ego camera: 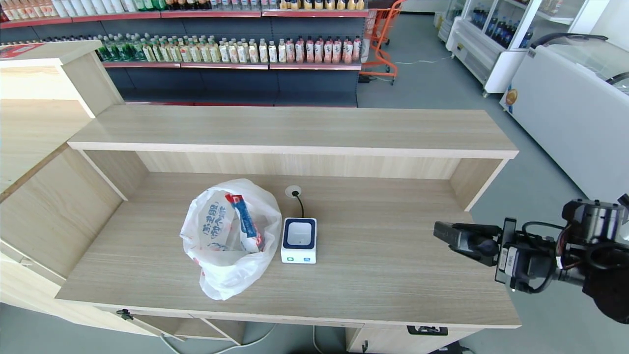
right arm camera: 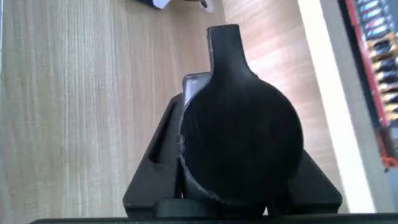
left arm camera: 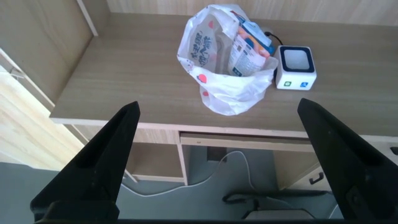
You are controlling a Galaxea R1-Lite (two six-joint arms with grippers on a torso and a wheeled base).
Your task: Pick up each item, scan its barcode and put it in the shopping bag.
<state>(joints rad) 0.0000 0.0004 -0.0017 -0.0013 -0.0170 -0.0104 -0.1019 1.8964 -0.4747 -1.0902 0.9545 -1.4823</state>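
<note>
The shopping bag (ego camera: 223, 265), at nine o'clock of the scanner (ego camera: 299, 240), holds packets (ego camera: 244, 222). Bagging does not seem done yet. The left claw (left arm camera: 219, 109) is wide open and empty; the right claw (ego camera: 442, 233) is closed on something.

shopping bag (ego camera: 231, 275): 1 | packets (ego camera: 214, 227) in bag: 2 | scanner (ego camera: 299, 240): 1 | cable (ego camera: 298, 202): 1 | counter (ego camera: 393, 255): 1

Shop: bottle shelves (ego camera: 231, 51), checkout counter (ego camera: 393, 246).
</note>
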